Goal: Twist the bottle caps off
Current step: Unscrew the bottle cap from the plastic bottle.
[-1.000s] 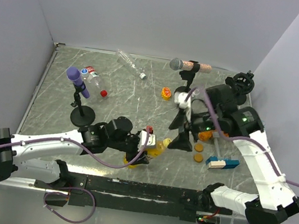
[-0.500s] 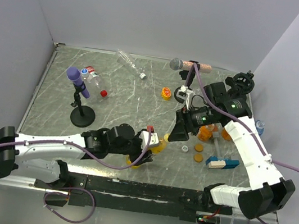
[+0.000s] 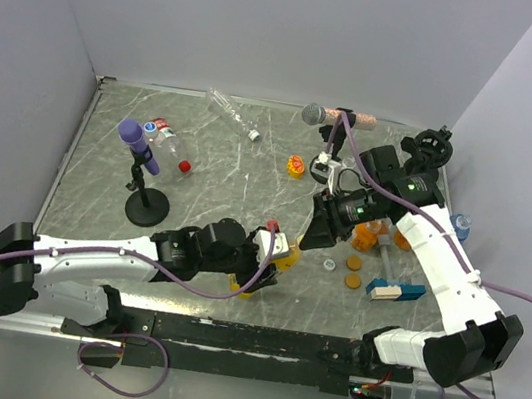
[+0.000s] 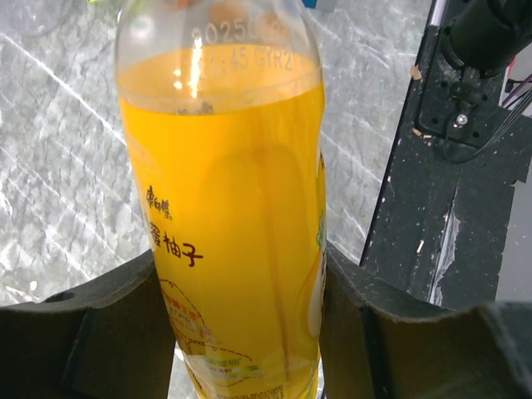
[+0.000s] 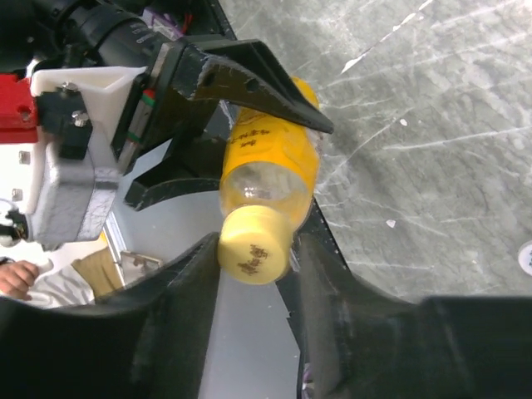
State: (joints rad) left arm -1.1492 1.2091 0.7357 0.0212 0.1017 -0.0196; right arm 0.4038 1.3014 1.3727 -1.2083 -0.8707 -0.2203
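My left gripper [image 4: 241, 332] is shut on the body of the yellow-orange juice bottle [image 4: 224, 208], one finger [image 4: 108, 324] on each side. In the top view the bottle [image 3: 285, 251] stands tilted near the table's front middle. My right gripper [image 5: 256, 266] reaches in from the right and is shut on the bottle's yellow cap [image 5: 253, 245]; one finger presses the cap's side, the other sits close against it. The right gripper [image 3: 316, 233] hides part of the cap in the top view. A clear bottle [image 3: 168, 149] with a red cap [image 3: 184, 165] lies at the back left.
Another clear bottle [image 3: 231, 111] lies at the back. A purple microphone on a black stand [image 3: 141, 155] is at the left, and a grey one [image 3: 330, 117] at the back. Two brown discs [image 3: 354, 263], a white ring [image 3: 329, 265] and a blue-white block [image 3: 393, 291] lie right of the bottle.
My right gripper came down and forward to the bottle's top, and its jaws narrowed around the cap. The left arm shifted the bottle a little to the right.
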